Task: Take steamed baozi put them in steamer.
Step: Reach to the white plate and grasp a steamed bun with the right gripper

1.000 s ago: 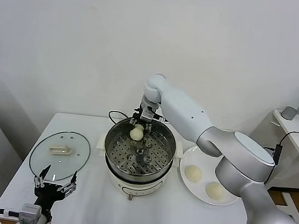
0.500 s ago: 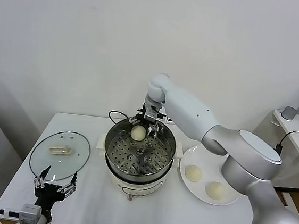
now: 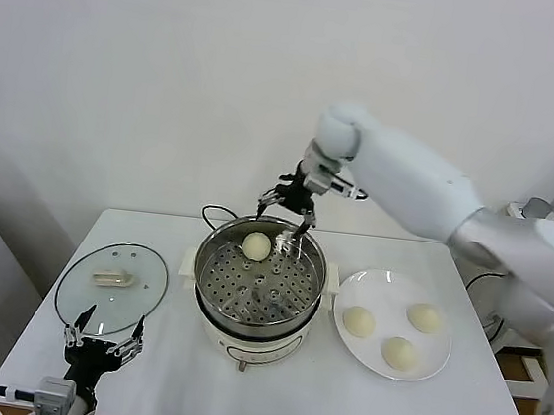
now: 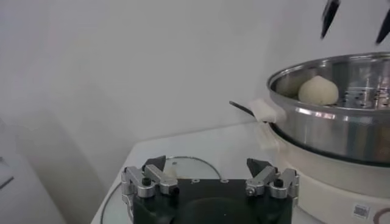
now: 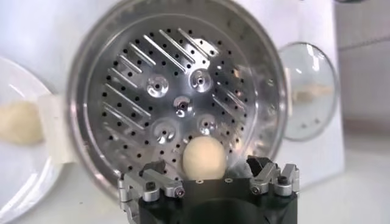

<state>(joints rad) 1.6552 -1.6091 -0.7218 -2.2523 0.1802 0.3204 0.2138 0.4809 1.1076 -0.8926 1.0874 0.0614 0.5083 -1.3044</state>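
Observation:
The steamer (image 3: 239, 288) stands mid-table, a shiny steel pot with a perforated tray. One cream-white baozi (image 3: 256, 246) lies on the tray near the far wall, also visible in the right wrist view (image 5: 204, 157) and the left wrist view (image 4: 317, 90). My right gripper (image 3: 289, 207) hangs open above the steamer's far rim, clear of that baozi, with nothing between its fingers. Three more baozi (image 3: 357, 321) (image 3: 399, 352) (image 3: 425, 317) lie on the white plate (image 3: 387, 289) to the right. My left gripper (image 3: 102, 341) waits open at the table's near left corner.
A round glass lid (image 3: 110, 286) lies flat on the table left of the steamer, just beyond my left gripper. A black cord (image 3: 213, 211) runs off behind the steamer. The white table (image 3: 336, 402) ends close in front of the steamer and plate.
My right gripper opened and let the baozi go onto the steamer tray, then rose and drew back to the right. The arm's swing uncovered a third baozi on the plate.

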